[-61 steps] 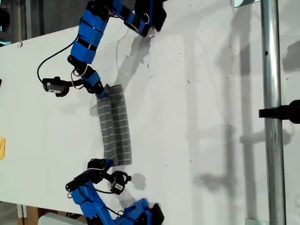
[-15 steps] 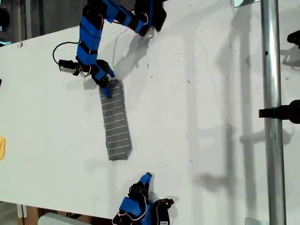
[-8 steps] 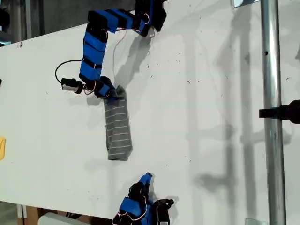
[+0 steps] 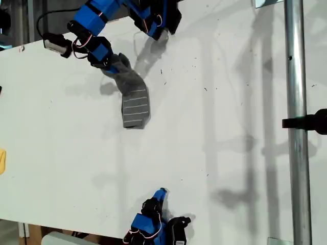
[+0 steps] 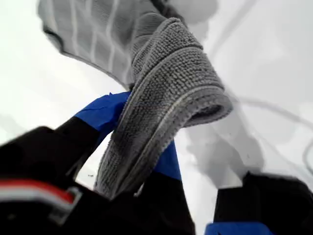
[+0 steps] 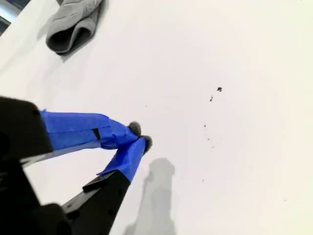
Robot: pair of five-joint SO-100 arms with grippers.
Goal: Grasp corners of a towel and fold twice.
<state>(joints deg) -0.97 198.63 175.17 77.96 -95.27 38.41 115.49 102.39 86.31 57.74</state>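
Observation:
The towel [image 4: 136, 105], dark grey with thin white stripes and folded into a narrow band, hangs by one end from my first gripper [image 4: 113, 65] near the top of the exterior view. Its lower end rests on the white table [image 4: 214, 127]. The first wrist view shows thick grey towel [image 5: 161, 98] bunched between the blue fingers of my first gripper [image 5: 138, 139], which is shut on it; the corners are hidden in the folds. My second gripper [image 4: 159, 194] sits at the exterior view's bottom edge, apart from the towel. In its own wrist view my second gripper [image 6: 139, 136] is shut and empty, with the towel [image 6: 73, 27] far off.
A metal pole [image 4: 296, 102] with a black clamp [image 4: 306, 122] runs down the exterior view's right. A small yellow object [image 4: 2, 161] lies at the exterior view's left edge. The first arm's base [image 4: 161, 18] stands at the top.
My first gripper has lifted its towel end up and toward the exterior view's top left, dragging the free end up the table. My second gripper left the towel earlier and stays back.

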